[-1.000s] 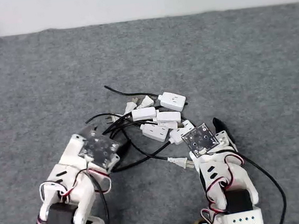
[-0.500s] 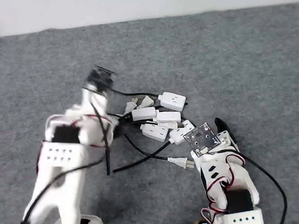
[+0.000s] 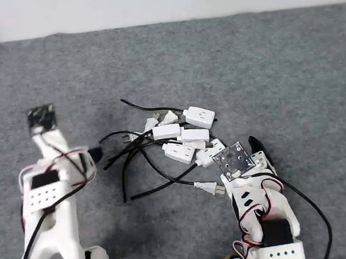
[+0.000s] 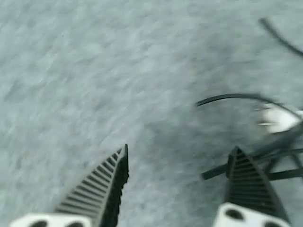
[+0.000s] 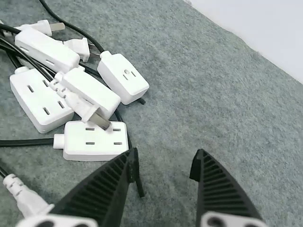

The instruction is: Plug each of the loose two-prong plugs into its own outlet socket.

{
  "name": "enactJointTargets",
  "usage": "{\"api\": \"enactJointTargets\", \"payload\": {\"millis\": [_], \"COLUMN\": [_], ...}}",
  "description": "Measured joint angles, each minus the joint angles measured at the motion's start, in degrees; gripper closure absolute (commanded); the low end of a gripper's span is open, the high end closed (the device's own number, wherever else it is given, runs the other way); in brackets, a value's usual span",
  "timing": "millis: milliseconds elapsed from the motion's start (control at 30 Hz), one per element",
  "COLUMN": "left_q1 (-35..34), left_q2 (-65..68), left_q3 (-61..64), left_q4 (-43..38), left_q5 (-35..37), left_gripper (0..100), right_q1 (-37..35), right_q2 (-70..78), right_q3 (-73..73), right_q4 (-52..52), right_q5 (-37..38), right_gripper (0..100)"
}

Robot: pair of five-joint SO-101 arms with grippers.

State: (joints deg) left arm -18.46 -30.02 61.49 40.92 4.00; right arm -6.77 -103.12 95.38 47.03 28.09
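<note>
Your high camera looks steeply down on the grey carpeted table (image 3: pixel 277 64), with both arm bases at its near edge. Your left wrist camera looks low across the carpet past the black ribbed left gripper (image 4: pixel 180 150) toward thin black cords (image 4: pixel 236 97). Your right wrist camera sits close behind the black ribbed right gripper (image 5: pixel 165 153), facing the white plastic outlet blocks (image 5: pixel 90 139). That is the same cluster you see mid-table from above.

White rectangular plastic outlet blocks (image 3: pixel 180 152) lie heaped mid-surface, tangled in black cords (image 5: pixel 26 142). One white two-prong plug (image 3: pixel 208 188) lies loose at the heap's 5 o'clock. A second plug (image 5: pixel 78 103) lies unplugged, its prongs resting across one flat socket block (image 5: pixel 90 140).
</note>
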Motion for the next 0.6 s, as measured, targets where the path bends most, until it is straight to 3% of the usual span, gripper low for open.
{"api": "enactJointTargets", "payload": {"millis": [300,467,600], "left_q1": [-7.38,-7.74,-7.65], "left_q2": [-3.43,-3.43,-3.43], "left_q3": [7.38,7.74,8.79], "left_q4": [-8.53,-10.37,-12.84], "left_q5": [0.0,0.35,2.55], "left_gripper": [68,68,68], "right_q1": [-8.18,-11.08,-11.6], "right_q2": [2.64,20.66,44.13], "right_q3": [-11.16,-26.02,-43.25], "right_q4": [1.23,1.05,3.16], "right_q5": [-3.43,-3.96,-5.19], "right_gripper": [80.5,80.5,80.5]}}
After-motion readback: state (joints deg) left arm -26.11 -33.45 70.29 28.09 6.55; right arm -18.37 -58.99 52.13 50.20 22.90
